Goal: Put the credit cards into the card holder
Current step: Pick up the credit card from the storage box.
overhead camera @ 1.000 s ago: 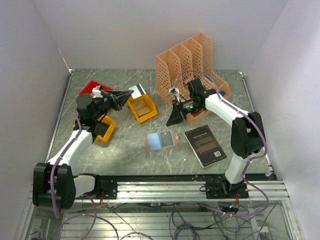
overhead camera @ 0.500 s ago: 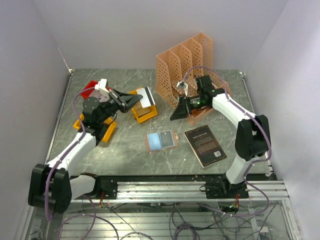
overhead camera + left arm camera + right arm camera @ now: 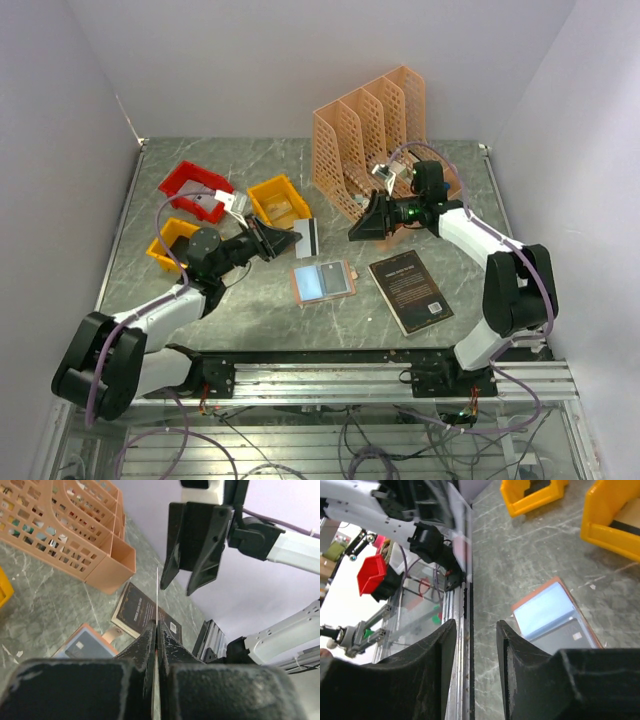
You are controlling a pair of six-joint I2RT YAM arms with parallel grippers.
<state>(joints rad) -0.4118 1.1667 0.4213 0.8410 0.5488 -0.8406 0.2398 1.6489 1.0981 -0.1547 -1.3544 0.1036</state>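
Observation:
The card holder (image 3: pixel 322 281) lies open on the table, salmon-edged with pale blue-grey inner faces and a dark card in its right half; it also shows in the wrist views (image 3: pixel 84 648) (image 3: pixel 554 614). My left gripper (image 3: pixel 291 240) is shut on a credit card (image 3: pixel 310 237), white with a black stripe, held on edge just above and left of the holder. The left wrist view shows that card (image 3: pixel 158 592) edge-on between the fingertips. My right gripper (image 3: pixel 360 229) hangs open and empty to the holder's upper right, facing the left gripper, its fingers (image 3: pixel 437 645) apart.
A black book (image 3: pixel 410 291) lies right of the holder. The peach lattice organizer (image 3: pixel 375 125) stands behind the right arm. A yellow bin (image 3: pixel 280 200), a red bin (image 3: pixel 195 185) and a second yellow bin (image 3: pixel 168 242) sit at back left.
The left arm has swung from the bins down toward the middle, carrying the card to beside the holder. The right gripper has drawn back to the right and opened wider.

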